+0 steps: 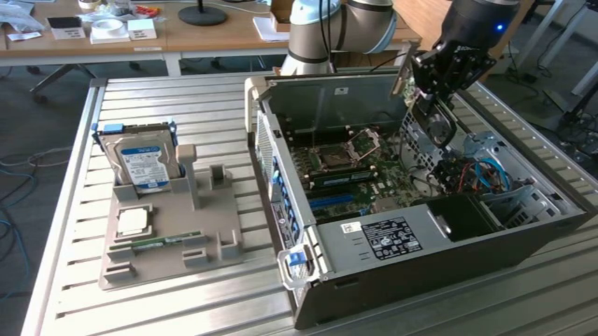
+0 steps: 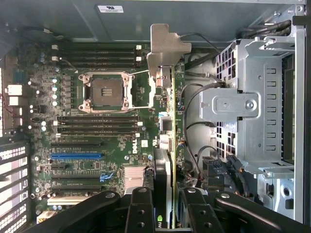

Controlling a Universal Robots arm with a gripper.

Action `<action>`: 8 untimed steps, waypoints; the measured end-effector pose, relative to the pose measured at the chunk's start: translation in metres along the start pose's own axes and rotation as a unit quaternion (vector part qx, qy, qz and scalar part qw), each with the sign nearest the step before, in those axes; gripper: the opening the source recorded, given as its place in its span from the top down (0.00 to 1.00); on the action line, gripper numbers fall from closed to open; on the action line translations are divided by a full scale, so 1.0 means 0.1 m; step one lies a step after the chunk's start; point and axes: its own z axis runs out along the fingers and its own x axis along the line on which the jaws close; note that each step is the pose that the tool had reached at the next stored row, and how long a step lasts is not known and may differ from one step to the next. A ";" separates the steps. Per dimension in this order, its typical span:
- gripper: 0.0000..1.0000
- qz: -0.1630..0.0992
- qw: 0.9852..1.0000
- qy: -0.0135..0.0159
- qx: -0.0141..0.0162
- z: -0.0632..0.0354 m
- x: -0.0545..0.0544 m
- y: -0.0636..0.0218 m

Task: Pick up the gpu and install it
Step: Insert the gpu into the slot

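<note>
My gripper (image 1: 441,82) hangs over the far right part of the open computer case (image 1: 449,238) and is shut on the gpu (image 1: 435,120). The card hangs on edge below the fingers, its black round fan facing the exterior camera and its silver end bracket (image 1: 404,70) pointing to the far side. In the wrist view the gpu (image 2: 168,141) is seen edge-on, bracket (image 2: 164,46) at the far end, clamped between the black fingers (image 2: 141,208) of my gripper (image 2: 167,206). It hovers above the motherboard (image 2: 97,126), beside the metal drive cage (image 2: 248,107).
On the board lie a CPU socket (image 2: 107,92), memory slots and a blue slot (image 2: 75,156). At the exterior view's left a grey fixture (image 1: 168,252) holds a silver hard drive (image 1: 140,162), a chip (image 1: 134,222) and a green memory stick (image 1: 168,241). Cables (image 1: 477,175) lie inside the case.
</note>
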 end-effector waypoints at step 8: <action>0.73 -0.071 0.997 0.005 -0.002 0.004 0.00 -0.001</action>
